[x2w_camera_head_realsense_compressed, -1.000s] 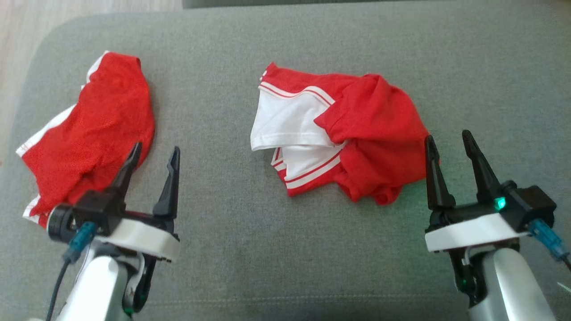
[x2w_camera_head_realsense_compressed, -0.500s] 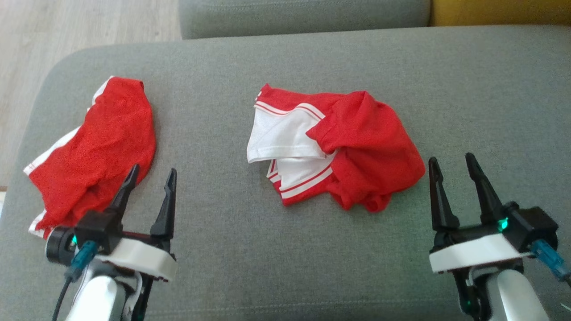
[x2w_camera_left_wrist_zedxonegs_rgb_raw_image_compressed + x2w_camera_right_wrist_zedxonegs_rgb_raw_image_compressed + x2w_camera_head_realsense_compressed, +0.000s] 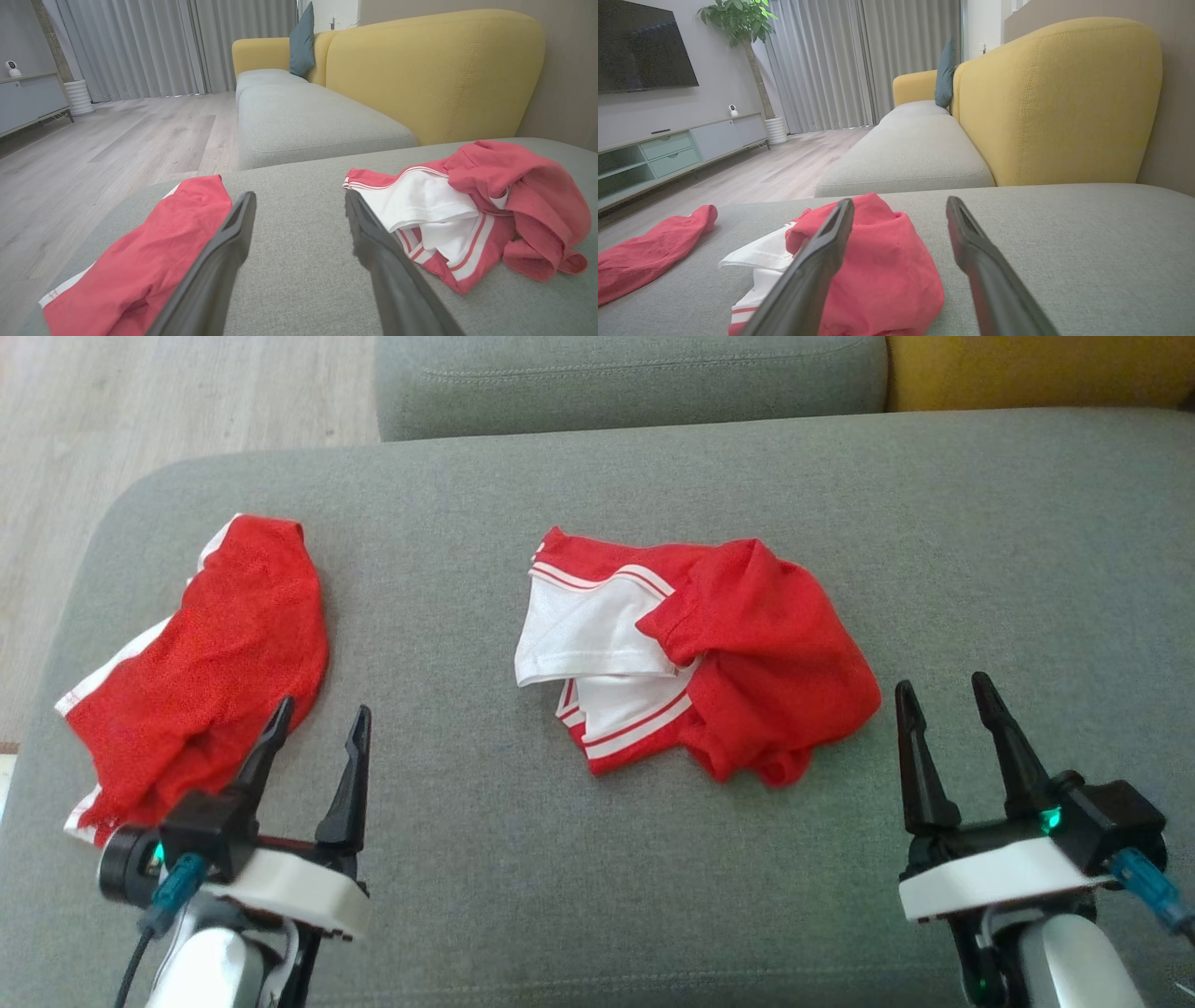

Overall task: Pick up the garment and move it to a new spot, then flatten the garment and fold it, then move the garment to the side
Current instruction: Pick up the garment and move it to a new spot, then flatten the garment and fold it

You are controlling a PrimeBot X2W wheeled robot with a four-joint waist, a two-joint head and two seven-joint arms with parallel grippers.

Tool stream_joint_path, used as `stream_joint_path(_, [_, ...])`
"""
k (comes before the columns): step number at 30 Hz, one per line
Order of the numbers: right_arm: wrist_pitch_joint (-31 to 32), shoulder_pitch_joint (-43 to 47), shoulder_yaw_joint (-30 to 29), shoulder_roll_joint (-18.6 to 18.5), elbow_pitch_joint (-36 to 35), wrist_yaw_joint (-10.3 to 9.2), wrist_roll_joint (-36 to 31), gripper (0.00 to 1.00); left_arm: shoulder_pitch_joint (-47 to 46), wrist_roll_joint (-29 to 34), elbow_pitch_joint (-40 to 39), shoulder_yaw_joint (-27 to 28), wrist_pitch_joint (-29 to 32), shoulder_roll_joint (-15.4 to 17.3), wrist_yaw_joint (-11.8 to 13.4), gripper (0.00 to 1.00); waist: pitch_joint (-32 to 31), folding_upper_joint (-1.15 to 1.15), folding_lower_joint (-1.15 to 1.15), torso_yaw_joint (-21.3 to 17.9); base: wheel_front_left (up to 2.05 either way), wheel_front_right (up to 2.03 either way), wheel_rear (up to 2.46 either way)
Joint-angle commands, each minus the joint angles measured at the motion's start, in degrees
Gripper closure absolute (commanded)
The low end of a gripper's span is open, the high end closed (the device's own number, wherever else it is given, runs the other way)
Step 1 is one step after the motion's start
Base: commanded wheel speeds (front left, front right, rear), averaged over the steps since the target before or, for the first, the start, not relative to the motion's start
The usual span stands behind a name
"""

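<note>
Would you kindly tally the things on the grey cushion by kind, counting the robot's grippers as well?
Garments: 2 (red garment at the left, crumpled red and white garment in the middle)
Grippers: 2 (left gripper, right gripper, both with fingers apart and holding nothing)
Total: 4

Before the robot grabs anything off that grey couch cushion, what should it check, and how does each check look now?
1. Left gripper open and empty: ok.
2. Right gripper open and empty: ok.
3. Red-and-white garment lying free on the grey cushion, nothing on top of it: ok.
4. That garment flat enough to fold: not ok. It is bunched and crumpled.
5. Red garment at the left apart from it: ok. A stretch of cushion shows between them.
6. Left gripper not touching the red garment: cannot tell. One finger overlaps it in the head view.
</note>
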Motion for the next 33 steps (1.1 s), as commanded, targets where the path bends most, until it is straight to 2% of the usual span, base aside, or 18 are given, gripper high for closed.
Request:
stream_joint_path(1, [0.18,-0.6,1.38,-0.26,-2.14,-0.04,0.39,0.0,-1.79,0.25,-1.89,2.2,-0.45,0.82,0.28,0.0,0.07,0.0,0.0,0.02,0.0,0.0,0.0])
stream_joint_path(18, [0.02,-1.2,1.62,-0.26,-2.03,-0.04,0.57,0.0,-2.32,-0.27,-1.25,2.19,-0.45,0.84,0.29,0.0,0.96,0.0,0.0,0.18,0.0,0.0,0.0])
stream_joint_path(33, [0.69,-2.28,4.27,-0.26,-0.75,-0.04,0.38,0.0,-3.37,-0.06,-1.68,2.31,-0.45,0.88,0.12,0.0,2.71,0.0,0.0,0.67,0.0,0.0,0.0])
